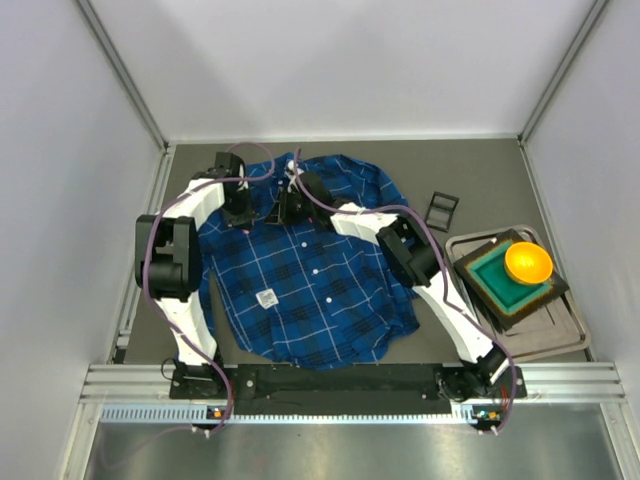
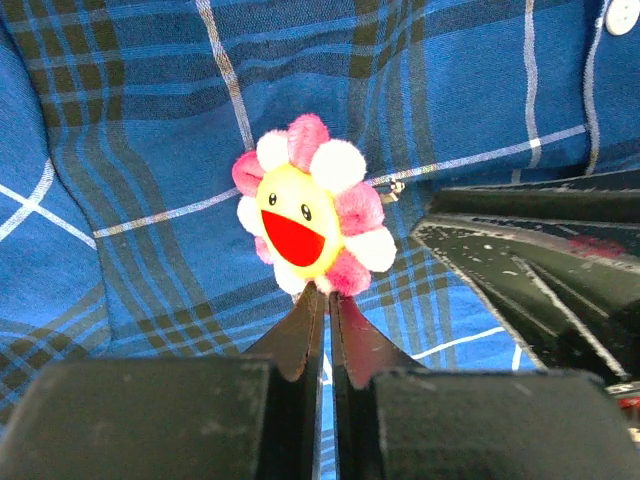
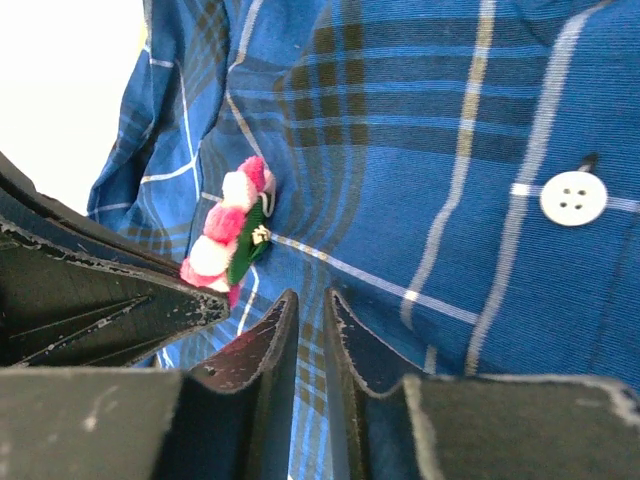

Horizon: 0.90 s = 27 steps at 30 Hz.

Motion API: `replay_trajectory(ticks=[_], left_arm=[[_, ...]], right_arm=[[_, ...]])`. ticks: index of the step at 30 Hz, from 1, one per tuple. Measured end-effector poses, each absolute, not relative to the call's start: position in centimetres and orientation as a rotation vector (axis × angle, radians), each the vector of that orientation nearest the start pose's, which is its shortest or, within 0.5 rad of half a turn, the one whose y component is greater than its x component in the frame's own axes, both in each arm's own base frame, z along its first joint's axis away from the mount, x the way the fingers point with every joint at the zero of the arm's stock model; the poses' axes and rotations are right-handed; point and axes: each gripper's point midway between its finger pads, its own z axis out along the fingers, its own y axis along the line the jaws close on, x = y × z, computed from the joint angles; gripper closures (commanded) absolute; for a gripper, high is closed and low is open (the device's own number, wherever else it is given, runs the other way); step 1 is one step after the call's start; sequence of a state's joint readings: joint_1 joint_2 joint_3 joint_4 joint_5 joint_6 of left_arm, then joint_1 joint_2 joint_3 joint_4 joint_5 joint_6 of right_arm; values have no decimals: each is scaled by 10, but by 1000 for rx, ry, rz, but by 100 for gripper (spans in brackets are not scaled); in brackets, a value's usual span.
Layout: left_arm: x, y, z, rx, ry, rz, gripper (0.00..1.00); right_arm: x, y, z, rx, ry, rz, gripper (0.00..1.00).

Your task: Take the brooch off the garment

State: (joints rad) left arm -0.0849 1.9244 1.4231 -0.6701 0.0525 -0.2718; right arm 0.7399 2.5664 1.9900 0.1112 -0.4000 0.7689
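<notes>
Well, on the left, my left jaws are clenched tight. Their tips touch the bottom petals of the small fluffy flower brooch (image 2: 310, 205), which has pink and white petals and a yellow smiling face. I cannot tell if a bit of petal is caught between them.

The brooch sits on the chest of the big blue plaid cloth shirt (image 2: 120, 150), up near the collar end. The shirt is spread out on the dark grey tabletop (image 1: 480, 180). A tiny shiny metal pin (image 2: 390, 187) peeks out at the flower's side. My other camera shows a green back (image 3: 245, 250) on the flower, and the flower looks tipped up a little from the cloth.

Just to the right of the brooch, my right jaws are close together with only a thin gap, down by the cloth. I cannot tell if they pinch the shirt.

I think the step now is getting the pin out of the cloth. To do it well, my left jaws should hold the firm green back, not the soft fluff, which could slip. My right jaws should hold the shirt down right beside the pin. Then I should pull slowly along the pin, not straight up, so the cloth does not tear. If the shirt lifts with the flower, I should stop and grip again.
</notes>
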Motion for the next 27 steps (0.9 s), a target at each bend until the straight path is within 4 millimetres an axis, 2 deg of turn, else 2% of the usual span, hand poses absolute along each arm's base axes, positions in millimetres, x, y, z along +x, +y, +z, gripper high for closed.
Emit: replay_trajectory(ticks=[4, 15, 27], left_arm=[[411, -55, 53, -280, 2746, -222, 100], [412, -46, 54, -375, 2739, -306, 100], [409, -33, 50, -485, 2725, -324, 100]], right_arm=[[425, 527, 50, -264, 2244, 1279, 87], [438, 540, 72, -217, 2133, 1337, 87], [450, 542, 62, -135, 2137, 1321, 87]])
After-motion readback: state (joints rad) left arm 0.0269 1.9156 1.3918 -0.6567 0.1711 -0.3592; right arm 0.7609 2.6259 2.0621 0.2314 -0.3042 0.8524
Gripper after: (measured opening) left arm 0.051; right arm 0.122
